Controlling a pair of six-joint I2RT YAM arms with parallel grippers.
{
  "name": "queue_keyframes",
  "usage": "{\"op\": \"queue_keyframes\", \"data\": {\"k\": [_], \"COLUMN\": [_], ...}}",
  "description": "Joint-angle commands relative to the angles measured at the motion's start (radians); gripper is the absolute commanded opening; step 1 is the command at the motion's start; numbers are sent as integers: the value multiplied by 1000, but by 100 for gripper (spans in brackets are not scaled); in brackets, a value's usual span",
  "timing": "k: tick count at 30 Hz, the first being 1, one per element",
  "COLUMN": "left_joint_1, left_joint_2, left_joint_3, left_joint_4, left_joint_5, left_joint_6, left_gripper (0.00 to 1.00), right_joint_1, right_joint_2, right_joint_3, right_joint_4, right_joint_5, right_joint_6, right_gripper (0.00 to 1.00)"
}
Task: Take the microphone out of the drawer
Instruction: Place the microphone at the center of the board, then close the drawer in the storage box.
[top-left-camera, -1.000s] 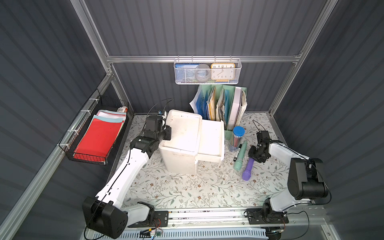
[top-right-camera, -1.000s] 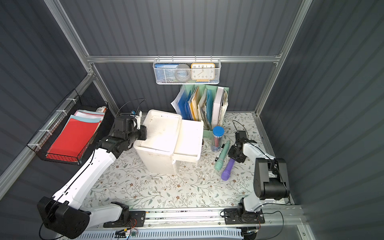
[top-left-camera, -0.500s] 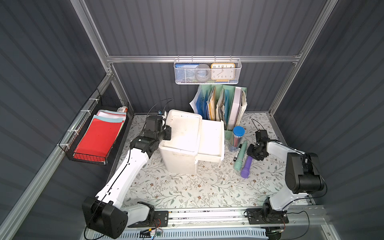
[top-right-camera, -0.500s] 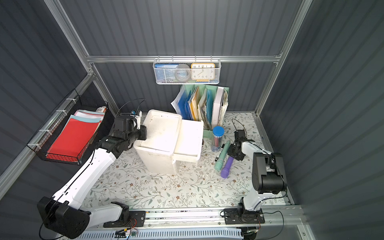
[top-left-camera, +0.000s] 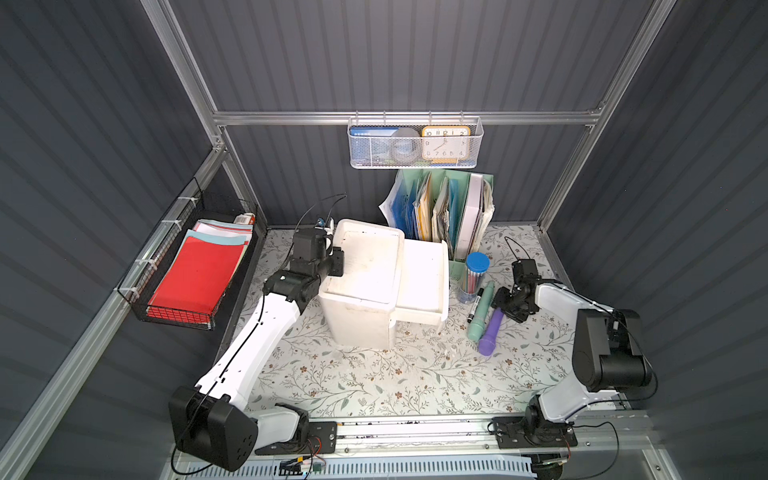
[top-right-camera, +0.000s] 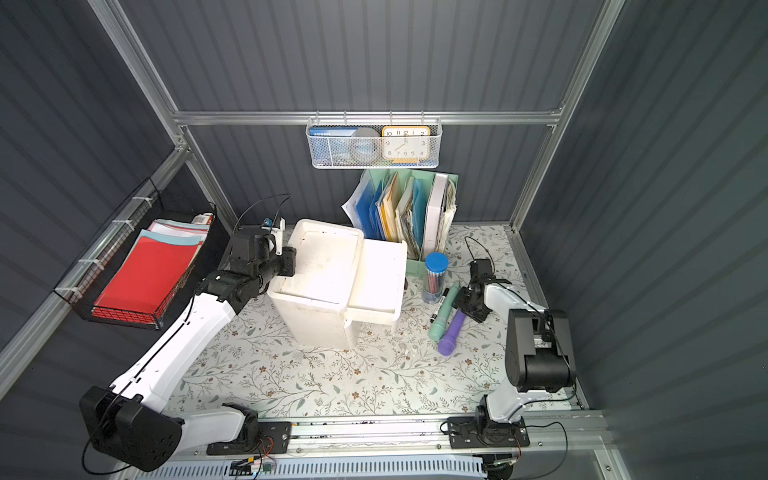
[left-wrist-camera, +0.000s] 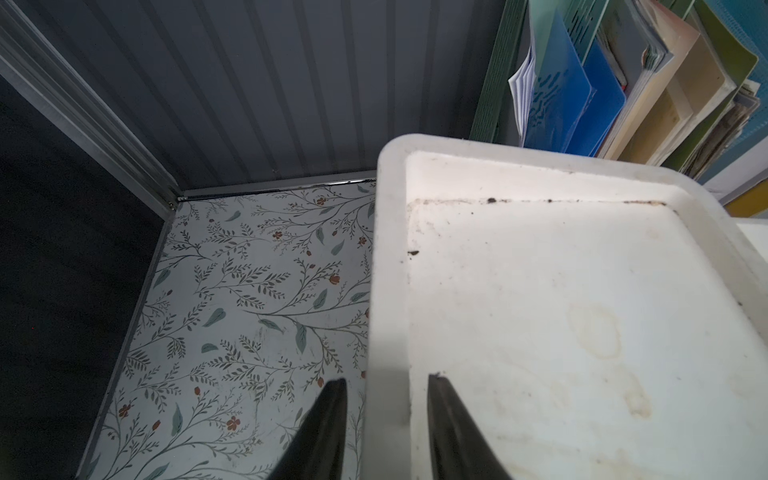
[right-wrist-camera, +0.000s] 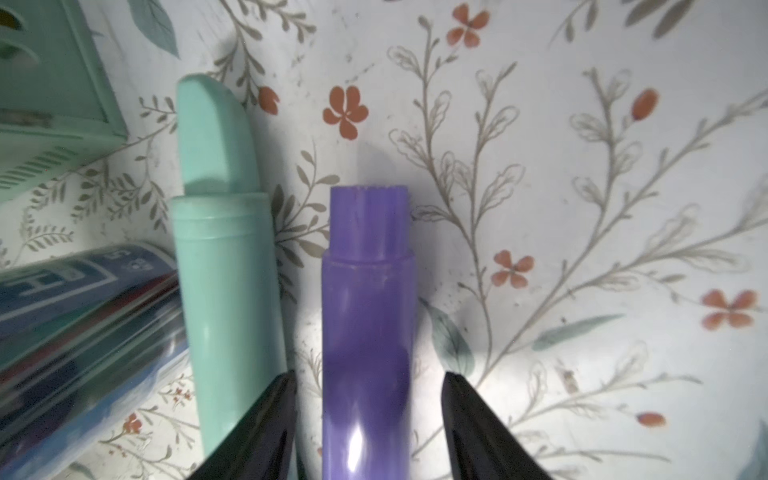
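Your right tool (right-wrist-camera: 369, 374) sits with its fingers (right-wrist-camera: 266, 419) spread either side of the purple microphone (top-left-camera: 490, 330), touching neither flank. Your left tool (left-wrist-camera: 386, 378) straddles the rim of the white drawer unit (top-left-camera: 365, 266), likewise spread. Its drawer (top-left-camera: 426, 270) is pulled out to the right. A blue-lidded tube (top-left-camera: 476, 262) holds pens (top-left-camera: 469, 286), the green rack (top-left-camera: 453, 176) folders (top-left-camera: 424, 208), the far-wall mesh basket (top-left-camera: 413, 165) a clock (top-left-camera: 445, 143). On the floral tabletop (top-left-camera: 374, 374), walled by grey panels (top-left-camera: 415, 62), the microphone lies right of the drawer beside a teal stick (top-left-camera: 480, 309), long axis near-to-far, thick head at the near end.

Left pincer (left-wrist-camera: 386, 379) parted, right pincer (right-wrist-camera: 369, 375) parted
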Motion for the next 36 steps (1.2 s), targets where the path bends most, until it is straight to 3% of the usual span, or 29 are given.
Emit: {"op": "queue_keyframes", "data": {"k": [1,3,5,14,23,27,32,36], "left_joint_1": [7,6,6,7,6,7,7,6], "left_joint_2": [79,89,100,119,129,137,145,147], "left_joint_3": [-43,-41,-35,-26,-26,-22,-17,-15], "left_joint_4": [-137,-144,-152,-164,-166,-171,-175,-175], "left_joint_5": [24,19,16,18,6,1,-2,-2], "left_joint_6": [2,6,8,9,7,1,-4,-6], "left_gripper": [37,37,36,20,6,5,0,0], "right_joint_1": [0,0,0,-2,-2,15,106,224], "right_joint_2": [-63,-99,-138,-294,-490,-578,-654,-642], "right_joint_3": [27,31,33,14,-45,-106,-173,-187], "right_joint_4": [-53,-63,-71,-61,12,90,144,216], "right_joint_5": [3,12,23,36,-168,-307,-317,-268], "right_joint_6": [16,24,35,98,132,196,264,292], "right_gripper": [68,78,98,99,98,81,22,3]}}
